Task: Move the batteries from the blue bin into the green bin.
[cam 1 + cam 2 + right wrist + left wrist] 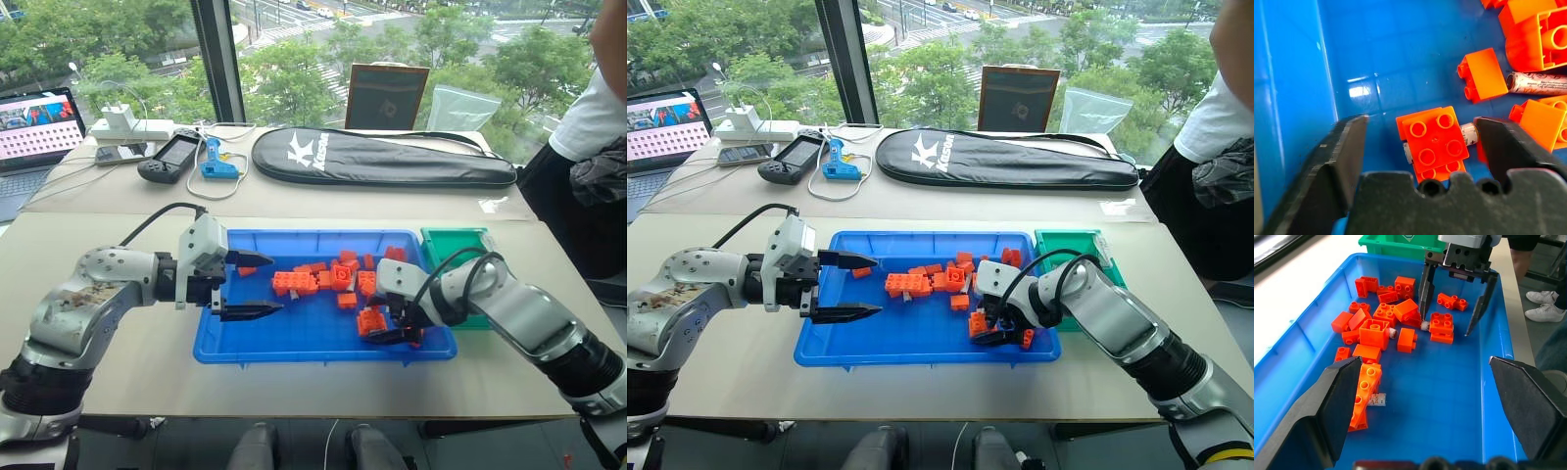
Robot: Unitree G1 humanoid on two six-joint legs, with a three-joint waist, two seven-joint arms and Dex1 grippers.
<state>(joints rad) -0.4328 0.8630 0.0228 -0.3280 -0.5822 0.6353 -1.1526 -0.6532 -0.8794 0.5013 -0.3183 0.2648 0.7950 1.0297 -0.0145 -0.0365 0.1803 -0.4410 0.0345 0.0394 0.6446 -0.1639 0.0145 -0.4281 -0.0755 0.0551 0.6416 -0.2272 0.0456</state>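
right gripper (1454, 301): black fingers apart, straddling orange brick (1435, 142) atop silver-grey cylindrical battery (1468, 134), nothing clamped
left gripper (257, 285): spread wide, empty, above bright-blue shallow plastic tray (323, 345)
teal-green plastic box (446, 244): beside tray's right end

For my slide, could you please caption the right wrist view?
Right end effector straddling an orange brick atop a battery.

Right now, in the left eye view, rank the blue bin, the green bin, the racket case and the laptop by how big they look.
1. blue bin.
2. racket case, which lies farther away.
3. green bin, partly hidden by the right arm.
4. laptop, cut off by the picture's edge, so unsure.
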